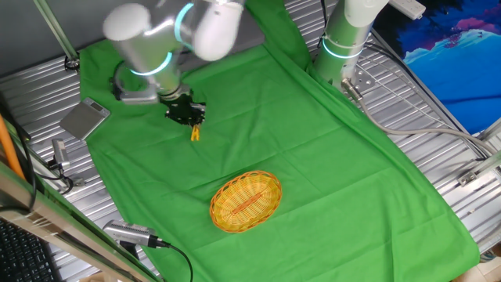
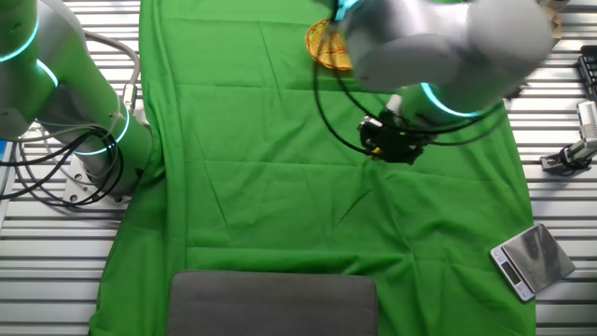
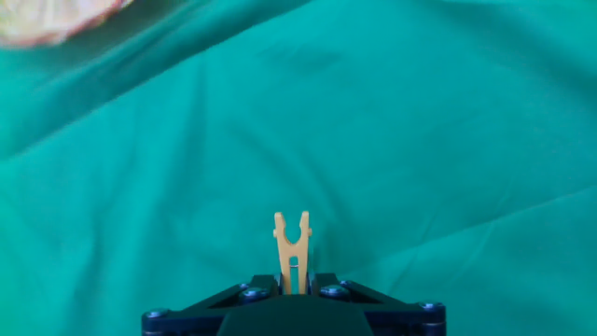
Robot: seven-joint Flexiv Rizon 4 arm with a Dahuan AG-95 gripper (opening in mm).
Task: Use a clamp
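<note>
Your gripper [image 3: 293, 285] is closed on the clamp [image 3: 292, 245], whose prongs point straight ahead, with the wicker basket [image 1: 246, 202] well apart, ahead-left.

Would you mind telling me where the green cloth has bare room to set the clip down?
The cloth is bare between the hand, shut on the clamp, and the basket, and all along its left side. It is crowded only at the right edge, by the scale.

Even, bright overhead light falls on the tabletop [image 1: 344, 164], with only soft shadows in the cloth folds. Both fixed views smear the arm [image 1: 168, 31] with motion blur. The hand view has a bluish cast, and its basket [image 3: 51, 17] is overexposed and out of focus.
</note>
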